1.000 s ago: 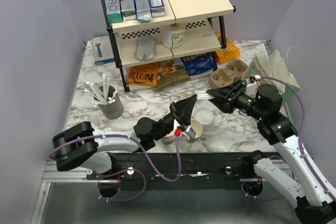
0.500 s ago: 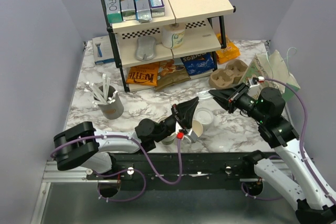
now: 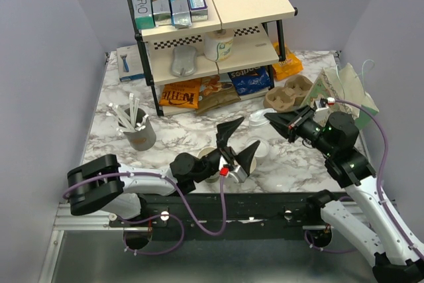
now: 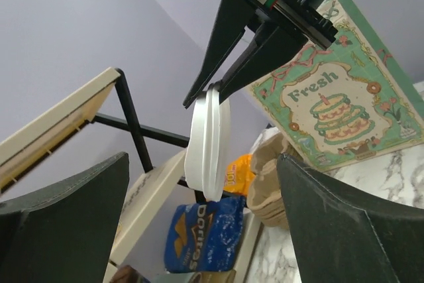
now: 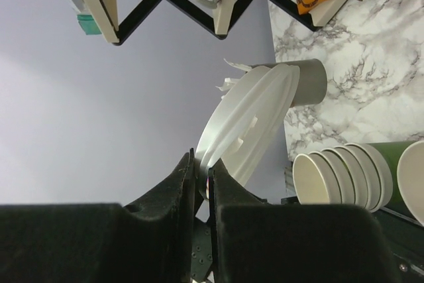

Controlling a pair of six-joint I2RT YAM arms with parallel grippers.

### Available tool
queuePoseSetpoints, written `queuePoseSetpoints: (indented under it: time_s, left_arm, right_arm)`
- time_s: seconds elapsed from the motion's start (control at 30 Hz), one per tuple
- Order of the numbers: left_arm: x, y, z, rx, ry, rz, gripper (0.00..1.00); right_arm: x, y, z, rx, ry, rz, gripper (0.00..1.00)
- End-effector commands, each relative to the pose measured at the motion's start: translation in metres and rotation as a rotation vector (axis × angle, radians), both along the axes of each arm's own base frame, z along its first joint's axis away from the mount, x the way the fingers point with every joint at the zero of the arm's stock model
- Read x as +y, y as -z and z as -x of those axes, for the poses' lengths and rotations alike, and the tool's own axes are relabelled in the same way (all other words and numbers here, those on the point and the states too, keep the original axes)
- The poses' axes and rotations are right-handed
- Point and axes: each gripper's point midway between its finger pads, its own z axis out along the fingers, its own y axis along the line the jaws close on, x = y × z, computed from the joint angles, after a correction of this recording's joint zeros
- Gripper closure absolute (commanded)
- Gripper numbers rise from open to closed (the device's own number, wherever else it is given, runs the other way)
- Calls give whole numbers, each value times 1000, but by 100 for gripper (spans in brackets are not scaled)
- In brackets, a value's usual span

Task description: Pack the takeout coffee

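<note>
From above we see the right gripper with its fingers pinched on the rim of a white lid, held in the air between the cardboard carrier and the left gripper. The left gripper's jaws stand wide apart on nothing, pointing up toward the lid. The takeout cup sits mostly hidden beneath that gripper, beside the stack of nested cups. We judge the step in hand to be lidding. The next move calls for turning the lid flat, centring it over the open rim and pressing it down, probably with the cup steadied. The carrier's wells look empty, and a grey pot on the left holds white sticks. In the left wrist view the lid hangs edge-on between our own spread fingers, nipped at its top by the dark tips of the other arm. In the right wrist view the two fingers close thinly on the lid's edge. Below it the stack shows bare cream insides, and at the right edge lies one open cup, lidless, which we take for the coffee.
</note>
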Motion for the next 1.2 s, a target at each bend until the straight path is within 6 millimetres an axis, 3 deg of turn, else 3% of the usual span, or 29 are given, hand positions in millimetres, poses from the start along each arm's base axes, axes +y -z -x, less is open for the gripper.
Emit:
queuePoseSetpoints:
  time_s: [0.0,0.07,0.13,0.17,0.2,0.23,0.27,0.3,0.33,0.37,0.53,0.57,0.63,0.67,0.8,1.0,1.17]
  left_arm:
    - [54,-79,24,-2,91,416,1]
    - [55,-73,21,125,128,446,1]
    - [59,-89,16,288,170,522,1]
    - [39,-54,-1,431,83,364,1]
    - [38,-90,-6,486,76,391,1]
    - [29,-88,-13,573,44,336,1]
    - [25,-48,-28,763,-71,208,1]
    - [21,-81,-37,812,-96,257,1]
    - [21,-80,-43,868,-139,257,1]
    - [23,-66,-47,946,-189,228,1]
    - [23,-62,-47,1097,-159,300,1]
    - [29,-50,-51,1143,-199,275,1]
    - [28,-47,-58,1244,-181,265,1]
    - [28,-33,-56,1304,-193,219,1]
    - [18,-2,-50,1399,-192,105,1]
    - [30,46,-41,1500,-240,42,1]
    - [34,67,-33,1574,-211,0,1]
  right_arm:
    - [-6,-1,-6,-62,39,26,99]
    - [-6,1,-5,-101,29,67,99]
    - [-4,1,-3,-148,0,109,99]
    - [-3,3,0,-200,-25,160,99]
    - [0,3,5,-235,-65,185,99]
    - [1,4,9,-267,-91,213,99]
    - [2,9,13,-325,-123,270,99]
    - [7,16,21,-342,-184,283,99]
    - [7,21,25,-358,-207,297,99]
    - [8,25,31,-388,-231,316,99]
    - [13,56,56,-417,-361,328,99]
    - [14,59,59,-424,-373,323,99]
    - [17,58,68,-478,-419,300,99]
    - [19,70,71,-467,-439,295,99]
    - [28,81,87,-511,-557,235,99]
    - [34,97,90,-507,-642,226,99]
    - [34,111,85,-471,-627,241,99]
